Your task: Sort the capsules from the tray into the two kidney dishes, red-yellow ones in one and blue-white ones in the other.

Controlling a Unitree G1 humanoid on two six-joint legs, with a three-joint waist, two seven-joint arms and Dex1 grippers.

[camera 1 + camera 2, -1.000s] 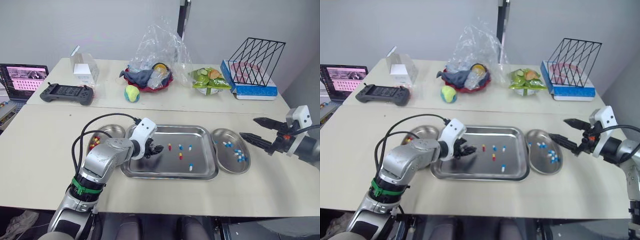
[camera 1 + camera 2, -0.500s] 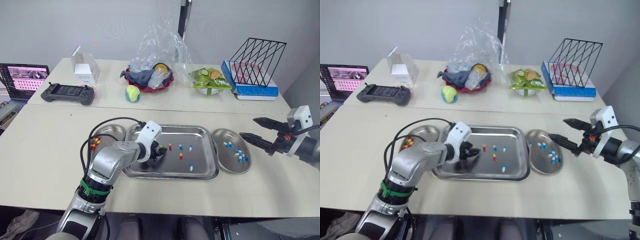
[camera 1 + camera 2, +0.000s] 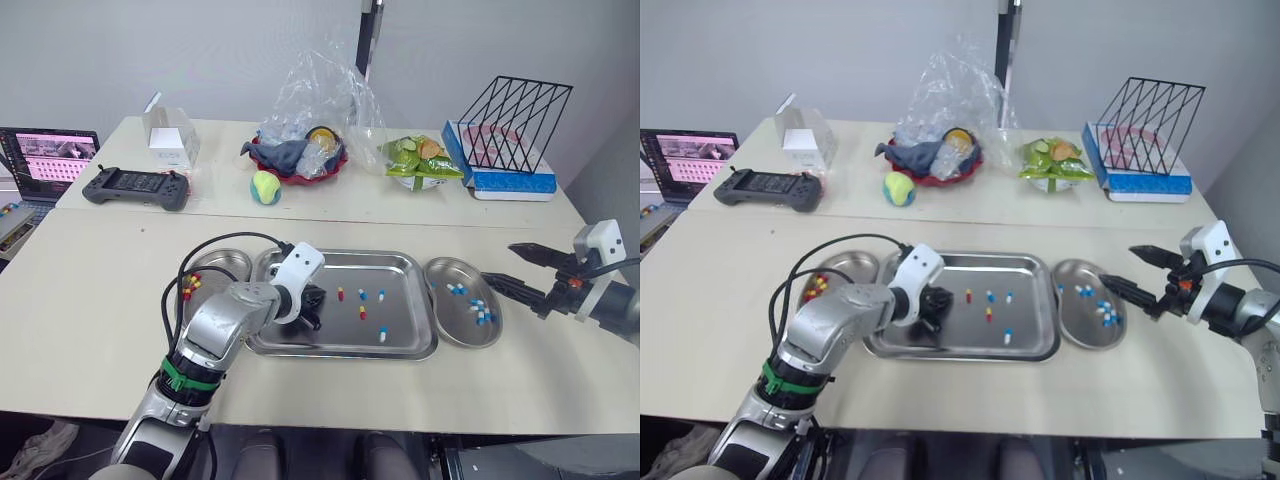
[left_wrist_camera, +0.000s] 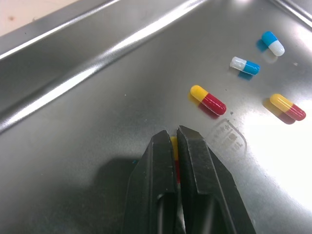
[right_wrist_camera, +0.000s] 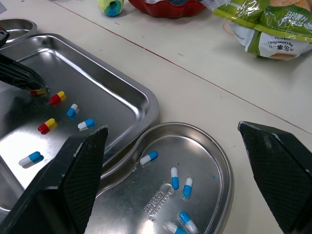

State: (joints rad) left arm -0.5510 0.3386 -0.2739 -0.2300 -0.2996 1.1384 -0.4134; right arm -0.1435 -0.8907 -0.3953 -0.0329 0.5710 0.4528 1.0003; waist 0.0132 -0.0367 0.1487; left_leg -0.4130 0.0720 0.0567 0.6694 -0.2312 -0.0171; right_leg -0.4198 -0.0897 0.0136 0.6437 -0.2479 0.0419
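My left gripper (image 3: 316,305) points down into the left part of the steel tray (image 3: 400,262). It is shut on a red-yellow capsule (image 4: 174,148) right at the tray floor. Loose in the tray lie red-yellow capsules (image 4: 208,100) and blue-white capsules (image 4: 245,65). The left kidney dish (image 3: 222,262) holds several red-yellow capsules (image 3: 190,285). The right kidney dish (image 3: 440,265) holds several blue-white capsules (image 3: 480,312). My right gripper (image 3: 497,262) hangs open just right of that dish, holding nothing.
A laptop stands beyond the table's left edge. On the back table stand a game controller (image 3: 135,186), a white box (image 3: 168,140), a red bowl under a plastic bag (image 3: 300,150), a ball (image 3: 264,186), a snack bag (image 3: 420,160) and a wire rack (image 3: 515,115) on a blue box.
My left gripper has tipped down to the tray floor and now pinches a red-yellow capsule. The right gripper has drifted slightly to the right and lower.
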